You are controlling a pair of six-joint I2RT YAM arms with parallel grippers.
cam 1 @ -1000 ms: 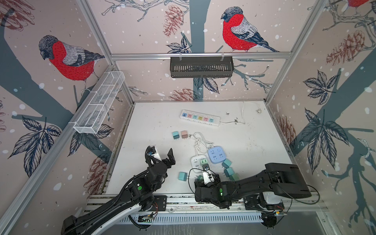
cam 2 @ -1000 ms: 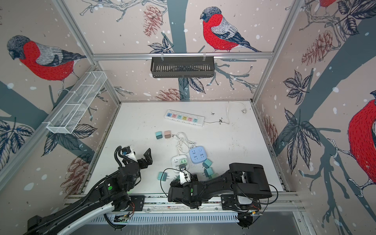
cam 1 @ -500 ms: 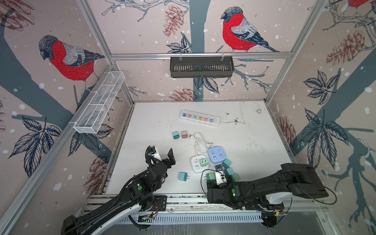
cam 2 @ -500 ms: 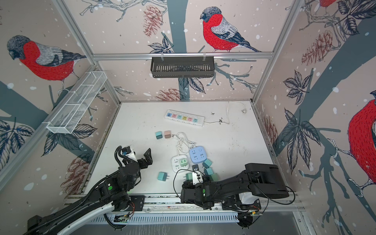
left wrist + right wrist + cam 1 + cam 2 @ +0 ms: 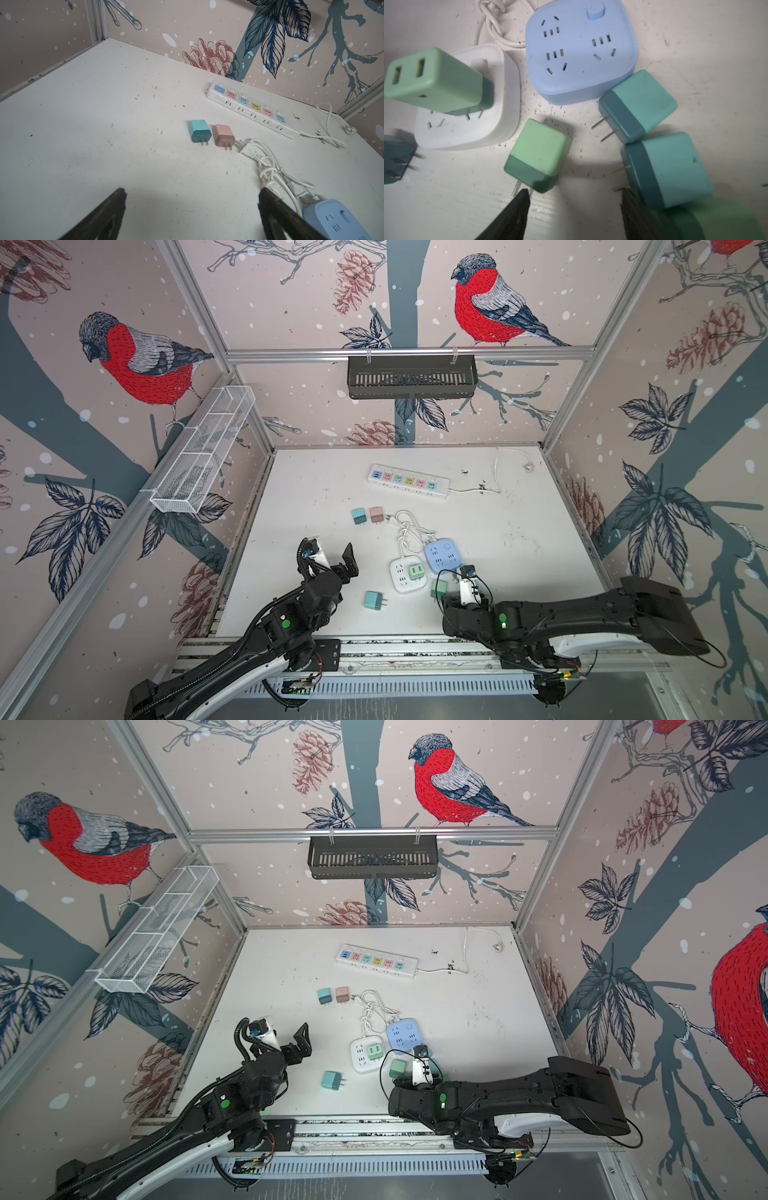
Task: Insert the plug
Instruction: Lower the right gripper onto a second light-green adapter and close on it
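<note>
A loose green plug (image 5: 538,153) lies on its side on the table, prongs toward my right gripper (image 5: 574,192). That gripper is open with bare table between its fingers. One fingertip (image 5: 523,197) sits right at the plug's prongs. In both top views the green plug (image 5: 438,588) (image 5: 397,1067) lies just front-right of the white socket cube (image 5: 401,578), which carries another green plug (image 5: 417,571) pushed in upright. My left gripper (image 5: 192,191) hangs open over bare table at the front left.
A blue socket cube (image 5: 444,556) sits beside the white one, with coiled white cord (image 5: 409,531) behind. Two teal plugs (image 5: 639,106) (image 5: 670,168) crowd the right gripper's far finger. Another teal plug (image 5: 374,600) lies front centre. Teal (image 5: 199,131) and pink (image 5: 224,135) plugs and a power strip (image 5: 409,481) lie farther back.
My right arm has slid to the right along the table's front, from near the front teal plug to the green plug by the socket cubes. The left arm has not moved.
</note>
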